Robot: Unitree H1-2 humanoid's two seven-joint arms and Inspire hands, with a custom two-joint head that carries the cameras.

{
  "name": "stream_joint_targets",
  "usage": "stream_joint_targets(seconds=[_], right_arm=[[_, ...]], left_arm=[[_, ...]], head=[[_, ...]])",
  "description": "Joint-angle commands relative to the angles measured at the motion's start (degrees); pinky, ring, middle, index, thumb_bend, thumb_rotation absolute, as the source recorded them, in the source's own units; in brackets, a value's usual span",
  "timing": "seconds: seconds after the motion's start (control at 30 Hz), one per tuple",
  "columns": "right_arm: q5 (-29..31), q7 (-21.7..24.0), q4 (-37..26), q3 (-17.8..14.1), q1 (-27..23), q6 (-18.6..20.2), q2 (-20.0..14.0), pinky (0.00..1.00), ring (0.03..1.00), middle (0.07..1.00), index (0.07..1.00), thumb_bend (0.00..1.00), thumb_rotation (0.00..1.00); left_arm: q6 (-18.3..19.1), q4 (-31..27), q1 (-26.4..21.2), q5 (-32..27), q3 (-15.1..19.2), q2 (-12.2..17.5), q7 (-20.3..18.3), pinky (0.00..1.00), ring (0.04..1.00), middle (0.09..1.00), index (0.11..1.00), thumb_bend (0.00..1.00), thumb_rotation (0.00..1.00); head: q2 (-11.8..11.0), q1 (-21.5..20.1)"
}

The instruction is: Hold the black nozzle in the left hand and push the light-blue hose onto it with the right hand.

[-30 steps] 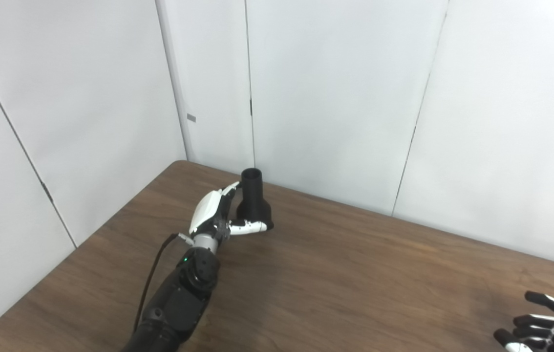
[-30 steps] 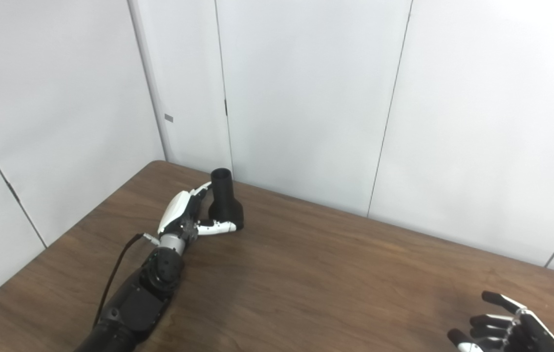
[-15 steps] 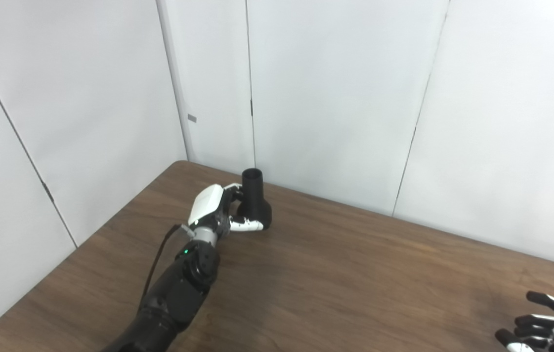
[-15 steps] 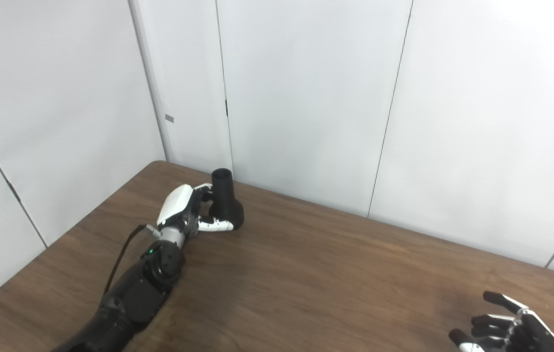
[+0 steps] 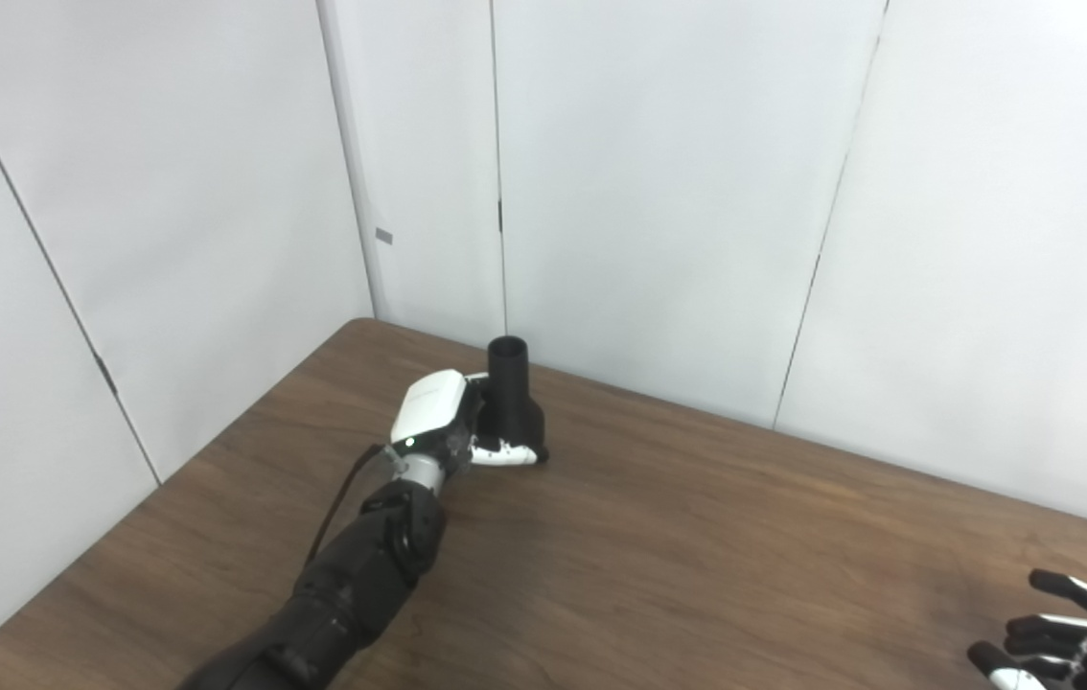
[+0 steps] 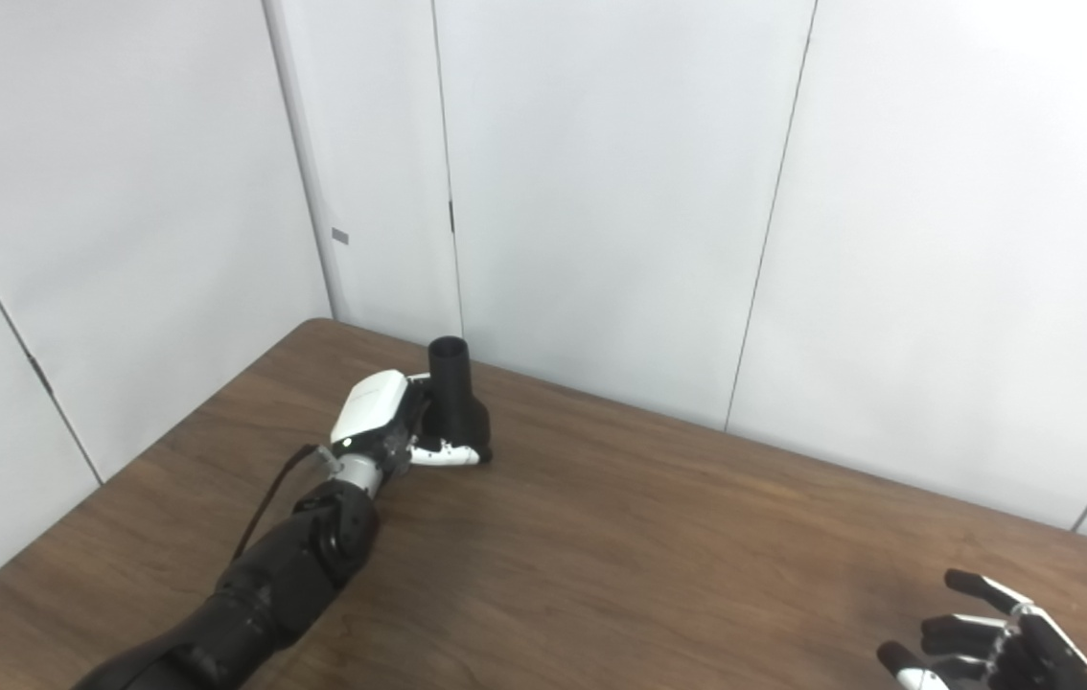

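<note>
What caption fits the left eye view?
Left hand wraps the upright black nozzle on the table; right hand waits open.

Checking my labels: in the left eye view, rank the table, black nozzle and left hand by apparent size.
1. table
2. black nozzle and left hand: they look alike, and the hand wraps the nozzle's base, so no ranking.

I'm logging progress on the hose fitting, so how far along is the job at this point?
Early stage. Done: little beyond reaching the black nozzle, which stands upright on the table near the wall. In hand: the left hand is wrapped around its base, apparently gripping, not yet lifted. Left: everything with the hose, which is not in view; the right hand waits open and empty at the near right edge.
</note>
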Motion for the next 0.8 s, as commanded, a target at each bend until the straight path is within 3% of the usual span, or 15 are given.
stream_joint_targets(seconds=[0.0,0.13,0.17,0.3,0.5,0.77], right_arm=[[0.3,-0.4,-1.8,-0.4,-1.7,-0.6,0.1,0.39,0.495,0.487,0.665,0.54,0.00],[0.5,-0.4,-1.6,-0.5,-1.8,-0.7,0.0,0.39,0.489,0.487,0.668,0.54,0.00],[0.5,-0.4,-1.5,-0.6,-1.9,-0.6,0.0,0.38,0.488,0.487,0.672,0.54,0.00],[1.1,0.0,-1.7,-0.7,-2.1,0.7,0.1,0.38,0.494,0.488,0.684,0.54,0.00],[1.2,1.0,-0.6,-0.4,-2.1,-0.3,-1.1,0.39,0.488,0.488,0.683,0.54,0.00],[2.8,1.9,5.9,-0.5,-2.4,-8.7,-2.7,0.40,0.500,0.489,0.690,0.54,0.00]], left_arm=[[0.7,3.8,2.7,2.1,-3.7,-2.9,-3.7,0.86,0.708,0.548,0.493,0.53,0.03],[-0.2,5.6,2.4,2.7,-5.3,-2.9,-0.9,0.69,0.647,0.497,0.490,0.52,0.00],[-0.4,6.0,2.4,2.7,-5.6,-2.9,-0.3,0.58,0.611,0.491,0.492,0.52,0.00],[-1.4,6.4,2.6,3.2,-6.2,-2.9,2.0,0.37,0.499,0.460,0.504,0.53,0.00],[-2.2,2.9,4.4,3.3,-6.6,-2.7,2.5,0.34,0.470,0.439,0.510,0.52,0.00],[-2.2,-6.3,8.0,4.8,-8.3,-2.7,1.1,0.38,0.498,0.419,0.513,0.52,0.00]], head=[[0.1,-0.1],[0.2,-0.3],[0.2,-0.4],[0.3,-0.6],[0.9,-2.2],[2.3,-5.8]])
